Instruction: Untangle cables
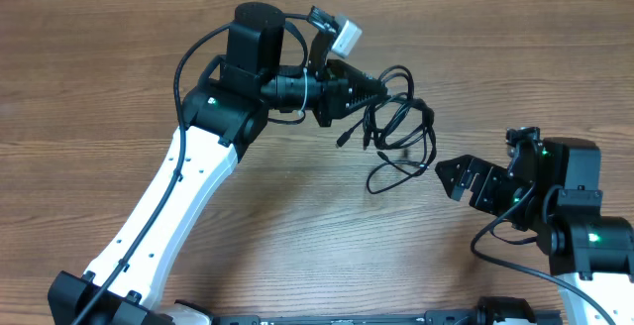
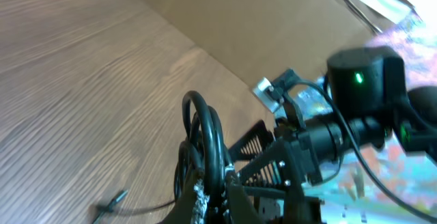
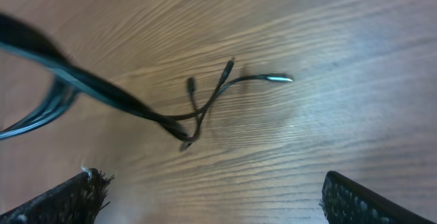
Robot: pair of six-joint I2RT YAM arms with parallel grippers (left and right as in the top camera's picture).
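From overhead: shows the white left arm (image 1: 173,191) rising from the bottom left corner, elbow bent, wrist turned rightward over a wooden table (image 1: 99,67). Shows the left gripper (image 1: 374,91) clamped on the cables (image 1: 401,132), a black tangle looping down to the right of its fingers, near the table's middle. Finds the right arm (image 1: 584,226) low at the right edge, with the right gripper (image 1: 451,178) aimed left, near the tangle's lower loops but not touching.

From the left wrist: looks past closed fingers (image 2: 198,200) pinching a cable loop (image 2: 208,132) that stands upright. Catches one plug (image 2: 113,200) hanging over the wood at lower left, and the right arm blurred beyond.

From the right wrist: shows two pads (image 3: 68,197) spread wide at the bottom corners, gripping nothing. Shows cables crossing from the left, blurred, ending in three plugs (image 3: 229,65) over the wood.
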